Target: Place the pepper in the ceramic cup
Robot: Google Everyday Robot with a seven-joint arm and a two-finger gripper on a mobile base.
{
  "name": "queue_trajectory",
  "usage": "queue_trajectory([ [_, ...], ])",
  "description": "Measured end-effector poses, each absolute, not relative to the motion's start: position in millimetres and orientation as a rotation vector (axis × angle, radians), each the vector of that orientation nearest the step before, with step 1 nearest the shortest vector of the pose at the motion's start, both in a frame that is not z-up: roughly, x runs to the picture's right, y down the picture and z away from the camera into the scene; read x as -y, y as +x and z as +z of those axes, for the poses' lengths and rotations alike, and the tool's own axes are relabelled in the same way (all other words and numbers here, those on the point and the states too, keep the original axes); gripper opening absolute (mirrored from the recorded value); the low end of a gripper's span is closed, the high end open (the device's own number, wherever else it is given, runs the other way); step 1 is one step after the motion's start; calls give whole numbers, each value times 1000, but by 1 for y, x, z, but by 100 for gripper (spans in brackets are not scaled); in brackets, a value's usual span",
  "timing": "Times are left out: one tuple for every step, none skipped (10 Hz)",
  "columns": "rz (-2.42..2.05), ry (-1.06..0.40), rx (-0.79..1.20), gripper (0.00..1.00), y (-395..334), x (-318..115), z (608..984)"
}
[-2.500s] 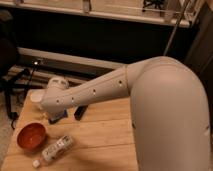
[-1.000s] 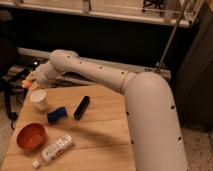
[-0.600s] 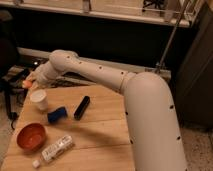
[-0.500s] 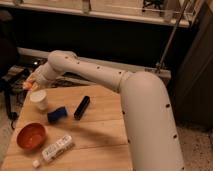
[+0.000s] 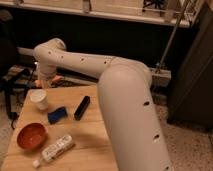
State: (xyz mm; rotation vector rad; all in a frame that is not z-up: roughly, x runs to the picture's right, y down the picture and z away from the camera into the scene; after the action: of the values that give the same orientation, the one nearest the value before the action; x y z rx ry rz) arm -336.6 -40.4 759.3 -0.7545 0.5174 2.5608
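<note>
The white ceramic cup (image 5: 39,99) stands upright near the table's back left corner. My gripper (image 5: 47,80) hangs from the white arm's wrist (image 5: 49,55), just above and behind the cup. A small orange-red piece, the pepper (image 5: 55,79), shows at the gripper, held above the table's back edge. The gripper is shut on it. The pepper's ends and the gripper's fingers show below the wrist.
A blue object (image 5: 57,115) and a black rectangular bar (image 5: 82,107) lie right of the cup. A red-orange bowl (image 5: 31,136) and a lying clear plastic bottle (image 5: 57,147) are at the front left. My arm's bulky link (image 5: 127,115) covers the wooden table's (image 5: 85,140) right side.
The arm rose from low over the table by the cup to above the back left corner. In the last second it was still moving.
</note>
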Motion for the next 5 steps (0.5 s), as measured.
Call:
queue_trajectory([
  [2552, -727, -538, 0, -341, 39, 754],
  [2543, -716, -560, 0, -346, 34, 753],
  [2532, -674, -583, 0, -352, 28, 754],
  [2521, -600, -587, 0, -355, 24, 759],
  [2512, -514, -581, 0, -356, 21, 765],
])
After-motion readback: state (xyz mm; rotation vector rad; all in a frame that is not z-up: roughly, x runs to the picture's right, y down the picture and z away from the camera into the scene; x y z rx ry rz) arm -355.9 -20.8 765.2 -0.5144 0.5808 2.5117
